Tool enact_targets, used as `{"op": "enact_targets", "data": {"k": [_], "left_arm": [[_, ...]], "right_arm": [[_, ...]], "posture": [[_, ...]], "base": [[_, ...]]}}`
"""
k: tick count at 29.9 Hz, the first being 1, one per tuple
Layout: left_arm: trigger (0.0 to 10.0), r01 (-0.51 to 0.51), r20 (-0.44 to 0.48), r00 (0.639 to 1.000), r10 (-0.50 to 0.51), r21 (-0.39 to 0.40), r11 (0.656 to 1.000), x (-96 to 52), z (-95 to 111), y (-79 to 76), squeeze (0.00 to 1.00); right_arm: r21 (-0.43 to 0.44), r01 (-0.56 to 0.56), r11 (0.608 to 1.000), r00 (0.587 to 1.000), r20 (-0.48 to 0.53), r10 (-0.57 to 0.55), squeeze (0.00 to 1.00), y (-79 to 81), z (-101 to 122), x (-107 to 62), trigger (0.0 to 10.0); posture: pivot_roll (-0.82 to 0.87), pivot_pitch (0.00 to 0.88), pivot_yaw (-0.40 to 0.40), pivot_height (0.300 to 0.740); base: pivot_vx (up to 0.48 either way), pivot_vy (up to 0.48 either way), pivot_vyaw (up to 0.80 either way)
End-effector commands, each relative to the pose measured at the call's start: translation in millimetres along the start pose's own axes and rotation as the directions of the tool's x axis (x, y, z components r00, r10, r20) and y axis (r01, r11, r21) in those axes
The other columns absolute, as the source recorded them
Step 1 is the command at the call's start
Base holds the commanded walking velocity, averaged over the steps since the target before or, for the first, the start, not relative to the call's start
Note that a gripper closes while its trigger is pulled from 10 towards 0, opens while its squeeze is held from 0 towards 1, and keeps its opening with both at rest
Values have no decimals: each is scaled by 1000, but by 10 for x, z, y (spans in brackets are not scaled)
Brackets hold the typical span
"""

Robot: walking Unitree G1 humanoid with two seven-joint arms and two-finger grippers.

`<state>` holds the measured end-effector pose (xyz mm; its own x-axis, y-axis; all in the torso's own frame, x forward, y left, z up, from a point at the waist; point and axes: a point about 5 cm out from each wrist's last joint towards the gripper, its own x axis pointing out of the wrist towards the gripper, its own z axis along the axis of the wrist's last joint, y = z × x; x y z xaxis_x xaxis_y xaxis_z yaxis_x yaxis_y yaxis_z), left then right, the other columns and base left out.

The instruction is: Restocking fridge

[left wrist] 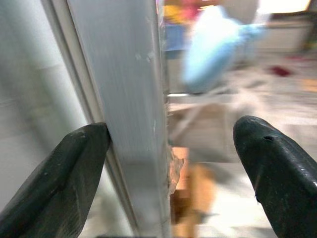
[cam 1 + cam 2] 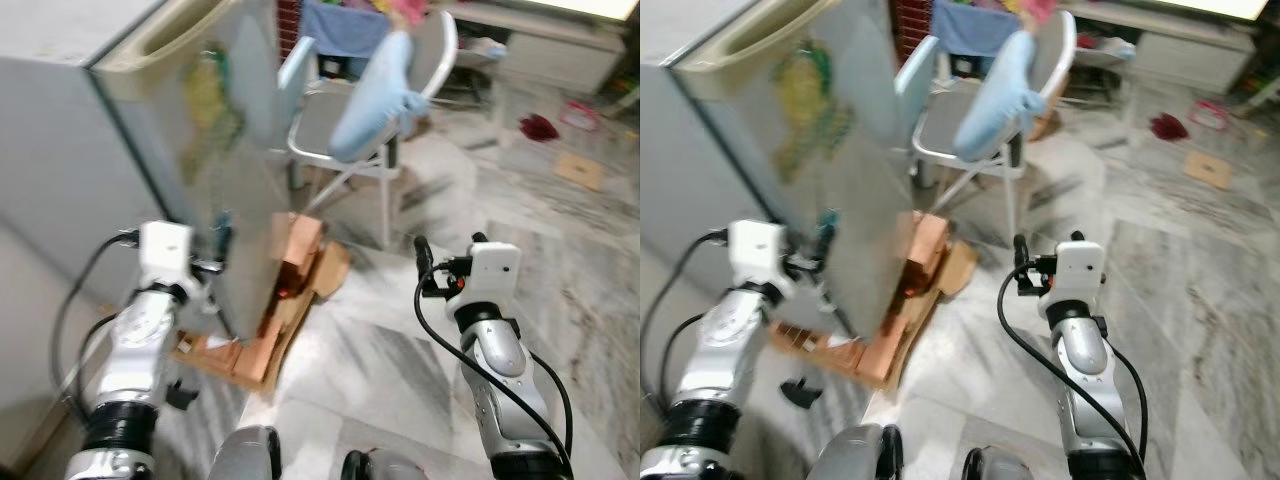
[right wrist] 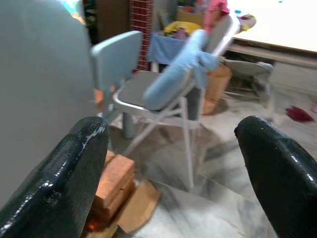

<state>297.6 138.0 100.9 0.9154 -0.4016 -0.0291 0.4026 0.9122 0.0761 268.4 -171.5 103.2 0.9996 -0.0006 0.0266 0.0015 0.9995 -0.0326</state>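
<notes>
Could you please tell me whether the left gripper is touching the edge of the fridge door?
Touching. In the left wrist view, one black finger lies directly against the fridge door edge, with no gap; the other finger stands apart, so the left gripper is open around it.

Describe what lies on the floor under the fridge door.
Under the fridge door, which the left gripper straddles at its edge, lie brown blocks on flattened cardboard. The door covers part of the pile, so its full extent is hidden.
</notes>
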Motion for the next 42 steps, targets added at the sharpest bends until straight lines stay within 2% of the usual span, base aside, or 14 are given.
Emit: {"op": "enact_targets", "data": {"k": [1, 2, 3, 4, 8, 13, 15, 24, 42], "left_arm": [[10000, 240, 116, 963, -244, 45, 970, 142, 314, -476, 0], [10000, 311, 133, 941, -312, 29, 950, 134, 365, -645, 0], [10000, 336, 140, 932, -336, 22, 942, 125, 387, -702, 0], [10000, 327, 141, 935, -326, 19, 945, 132, 391, -692, 0], [10000, 265, 121, 958, -260, -26, 964, 128, 350, -479, 0], [10000, 207, 84, 974, -211, 57, 977, 90, 313, -283, 0], [10000, 196, 90, 976, -200, 55, 979, 92, 316, -256, 0], [10000, 190, 90, 976, -196, 74, 979, 112, 295, -229, 0], [10000, 189, 67, 978, -196, 98, 977, 161, 186, -292, 0]], "right_arm": [[-10, 32, 999, 999, 8, -32, 0, -40, 37, 3, 10000], [-13, 45, 999, 999, 8, -45, 0, -46, 44, 3, 10000], [-15, 48, 999, 999, 7, -48, 0, -46, 47, -1, 10000], [-16, 55, 998, 998, 6, -55, 0, -51, 48, -9, 10000], [-11, 71, 997, 997, 5, -71, 0, -68, 42, -19, 10000], [-25, 112, 993, 994, 9, -112, 0, -99, 43, -10, 10000], [-33, 126, 991, 992, -3, -126, 0, -107, 33, -1, 10000], [-23, 126, 992, 992, 1, -126, 0, -101, 37, 4, 10000], [-18, 125, 992, 992, 1, -125, 0, -68, 10, 48, 10000]], "posture": [[14, 95, -34, 740], [11, 94, -31, 740], [11, 94, -31, 740], [11, 95, -30, 740], [11, 95, -28, 740], [22, 95, -29, 740], [20, 93, -29, 740], [13, 87, -30, 740], [6, 68, -28, 740]], "base": [[0, 0, 0], [0, 0, 0], [0, 0, 0], [0, 0, 0], [0, 0, 0], [0, 0, 0], [0, 0, -288], [309, -288, -629], [381, -286, 0]]}}
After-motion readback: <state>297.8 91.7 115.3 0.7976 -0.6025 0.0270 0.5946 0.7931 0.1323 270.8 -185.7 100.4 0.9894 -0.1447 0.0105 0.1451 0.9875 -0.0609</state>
